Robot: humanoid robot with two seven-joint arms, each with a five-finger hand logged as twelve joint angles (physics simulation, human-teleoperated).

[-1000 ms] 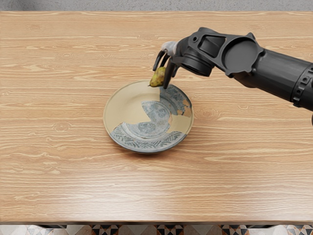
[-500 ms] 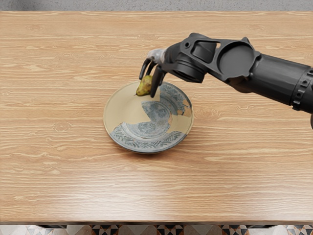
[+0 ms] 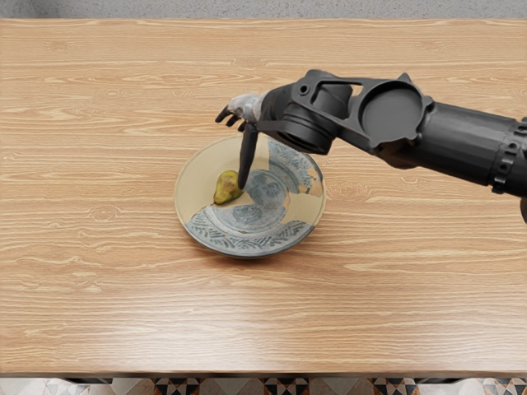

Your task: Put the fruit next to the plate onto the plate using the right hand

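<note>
My right hand (image 3: 244,122) has let go: the fingers are spread and hold nothing, one pointing down just beside the fruit. Over the light wooden surface (image 3: 99,288), the round beige-and-blue patterned plate (image 3: 198,169) now carries the small yellow-green pear (image 3: 224,188), which I was gripping half a second ago. Drop looks done to me.

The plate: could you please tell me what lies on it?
A yellow-green pear lies on the plate, left of centre. The right hand hangs open above; one finger reaches down beside the pear. The hand hides part of the far rim.
</note>
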